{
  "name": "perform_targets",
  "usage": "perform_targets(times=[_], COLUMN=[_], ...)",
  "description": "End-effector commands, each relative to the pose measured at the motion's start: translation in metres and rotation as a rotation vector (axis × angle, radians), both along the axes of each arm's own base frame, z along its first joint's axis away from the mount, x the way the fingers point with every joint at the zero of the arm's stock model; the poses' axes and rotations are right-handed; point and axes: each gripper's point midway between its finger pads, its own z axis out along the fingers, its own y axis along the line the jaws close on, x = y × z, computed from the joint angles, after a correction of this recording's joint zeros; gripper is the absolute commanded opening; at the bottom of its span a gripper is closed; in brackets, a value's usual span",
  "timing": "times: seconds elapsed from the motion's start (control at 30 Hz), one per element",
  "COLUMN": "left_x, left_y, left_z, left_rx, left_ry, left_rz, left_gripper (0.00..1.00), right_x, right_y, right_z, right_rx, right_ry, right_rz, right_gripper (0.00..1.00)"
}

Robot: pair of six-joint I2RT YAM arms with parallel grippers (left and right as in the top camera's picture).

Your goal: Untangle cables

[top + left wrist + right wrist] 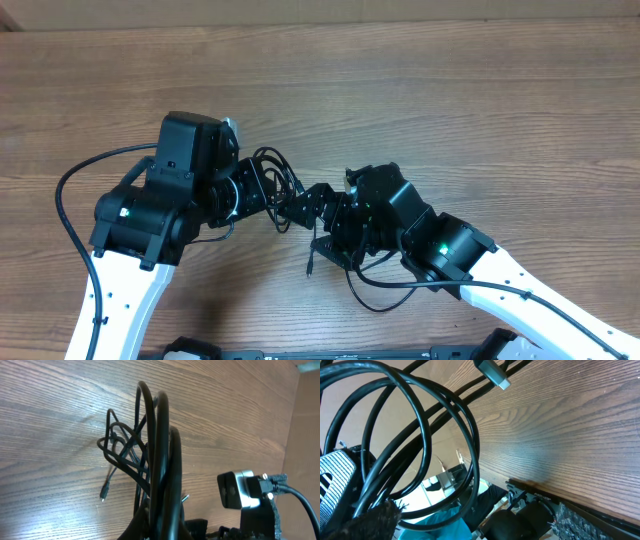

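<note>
From where I stood, the cables (272, 172) sat as a black knot of loops just left of centre in the overhead view, over the wooden table (450, 90); the left gripper (258, 192) was clamped tight on that bundle, and in its own camera the cords rose from the bottom edge through the middle of the frame, with thinner loops fanning to the left above the wood; one thin strand hung there to a small plug (104, 495) in the lower left, though I could not tell whether it touched the table; the right gripper (318, 208) pointed in from the lower right, jaws spread wide, just beside the bundle; whether it touched any cord I could not tell; in its camera large loops filled the left half, and a silvery connector (496, 376) showed at the top centre; another loose end (311, 266) trailed just below it in the overhead view.
</note>
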Motion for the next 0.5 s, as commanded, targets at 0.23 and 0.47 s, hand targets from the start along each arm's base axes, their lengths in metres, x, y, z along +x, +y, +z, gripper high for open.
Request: perform_targets(times=[0.23, 0.47], left_x=[-0.022, -0.03], left_y=[-0.03, -0.042], left_z=[0.014, 0.021], left_rx=[-0.128, -0.226], left_ry=[0.017, 0.07], left_rz=[-0.185, -0.189], left_gripper=[0.04, 0.04], right_x=[0.024, 0.035], right_y=[-0.005, -0.011], right_z=[0.011, 0.008], right_rx=[0.014, 0.011], right_ry=[-0.056, -0.005], right_rz=[-0.105, -0.22], right_gripper=[1.0, 1.0])
